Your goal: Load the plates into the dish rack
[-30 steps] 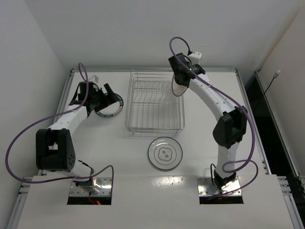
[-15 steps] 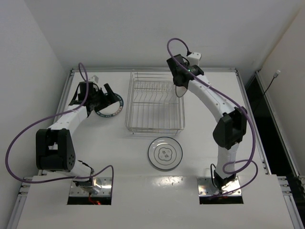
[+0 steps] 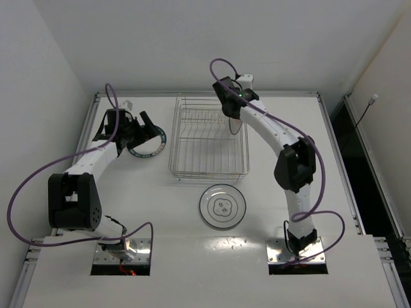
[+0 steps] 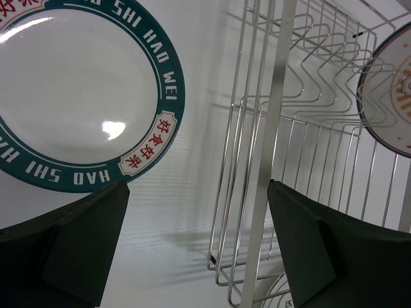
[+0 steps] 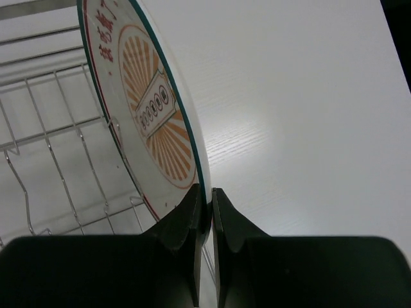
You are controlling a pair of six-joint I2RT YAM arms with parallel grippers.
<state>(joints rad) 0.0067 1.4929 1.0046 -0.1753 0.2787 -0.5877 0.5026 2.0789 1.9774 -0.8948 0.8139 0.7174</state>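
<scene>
The orange sunburst plate (image 3: 236, 122) stands on edge, pinched at its rim by my right gripper (image 3: 234, 110) over the far right part of the dish rack (image 3: 209, 141). In the right wrist view the gripper (image 5: 210, 205) is shut on the plate (image 5: 151, 115), with the rack's bars (image 5: 51, 128) below it. The blue-rimmed plate (image 3: 149, 142) lies flat left of the rack. My left gripper (image 3: 141, 130) is open and empty over it. In the left wrist view the gripper (image 4: 196, 192) sits between that plate (image 4: 70, 96) and the rack (image 4: 276, 128). The grey-ringed plate (image 3: 222, 206) lies flat in front of the rack.
The white table (image 3: 289, 212) has a raised rim at the far edge and white walls behind and to the left. Purple cables loop from both arms. The orange plate also shows in the left wrist view (image 4: 392, 96), beyond the rack's wires.
My right arm has swung left, carrying the orange plate from the rack's right edge to above its far right bars. The left arm and the other plates have not moved.
</scene>
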